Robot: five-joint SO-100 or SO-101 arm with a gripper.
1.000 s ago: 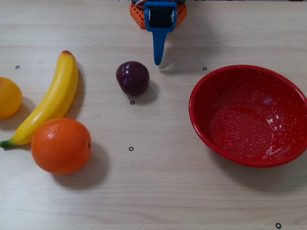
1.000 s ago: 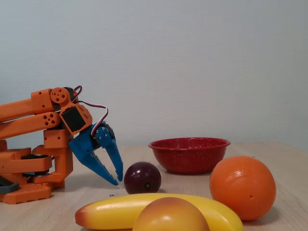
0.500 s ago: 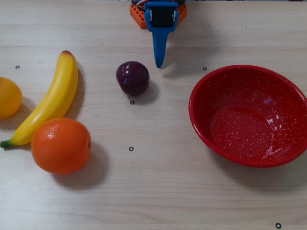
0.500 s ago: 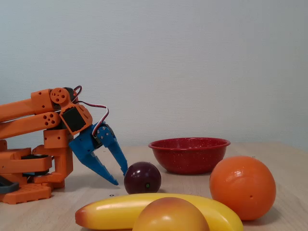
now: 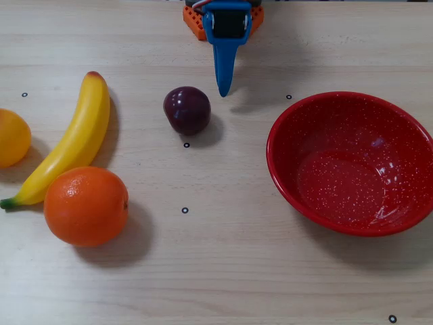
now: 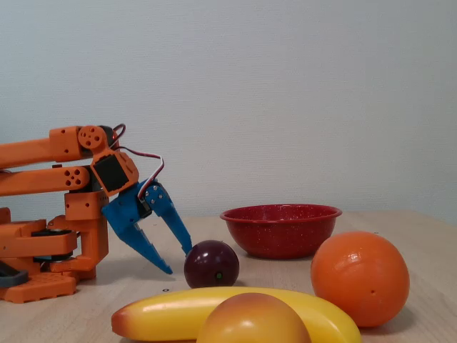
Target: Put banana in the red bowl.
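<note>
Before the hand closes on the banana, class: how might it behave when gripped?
The banana looks smooth and glossy, so it may slip. It seems rigid, probably keeping its curve. Lying flat on its side, it likely pivots rather than rolls.

Lighting: bright, even, from above. Soft shadows fall right of and below each fruit on the table point(image 5: 223, 271) in the overhead view. White glare streaks inside the red bowl point(image 5: 406, 135). Fixed view: the nearest yellow-orange fruit point(image 6: 250, 321) is slightly soft; everything farther back is sharp.
</note>
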